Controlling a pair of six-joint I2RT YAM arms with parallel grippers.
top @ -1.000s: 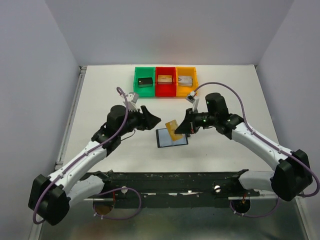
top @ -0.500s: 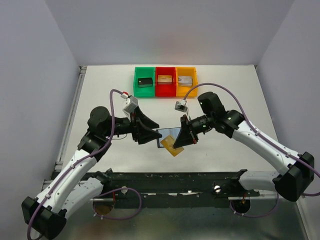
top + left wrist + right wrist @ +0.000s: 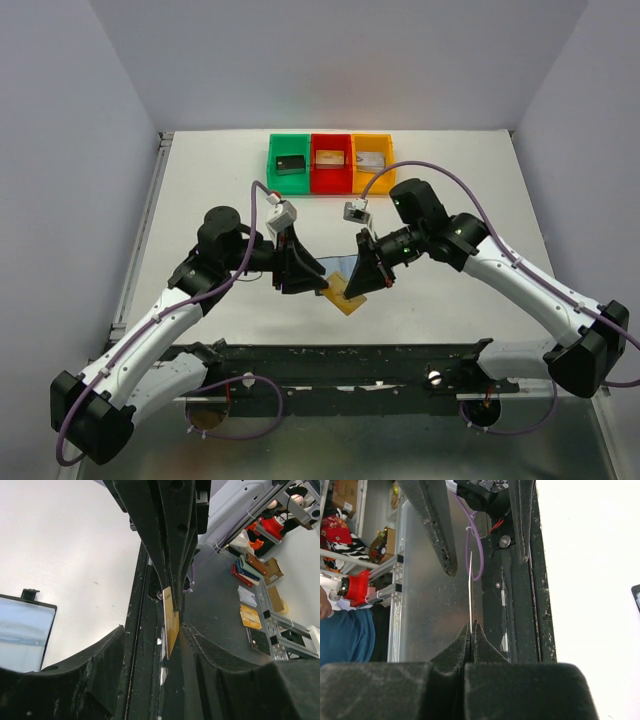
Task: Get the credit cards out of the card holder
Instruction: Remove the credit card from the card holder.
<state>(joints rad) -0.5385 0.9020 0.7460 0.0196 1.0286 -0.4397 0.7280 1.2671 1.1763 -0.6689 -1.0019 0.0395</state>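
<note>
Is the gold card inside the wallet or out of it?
Out. The right claw pinches the gold card up in the air, apart from the card holder lying on the table.

Card holder (image 3: 22, 630) cut off at left edge.

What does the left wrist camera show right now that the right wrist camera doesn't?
Left wrist only: part of the tan-gold credit card's face, and the bluish glossy inside of the card holder, lying open on the table apart from the card.

Right wrist only: the card edge-on as a thin line, standing between the fingers of the left end effector with a clear gap on each side.

Both: the right end effector shut on one end of the card.
</note>
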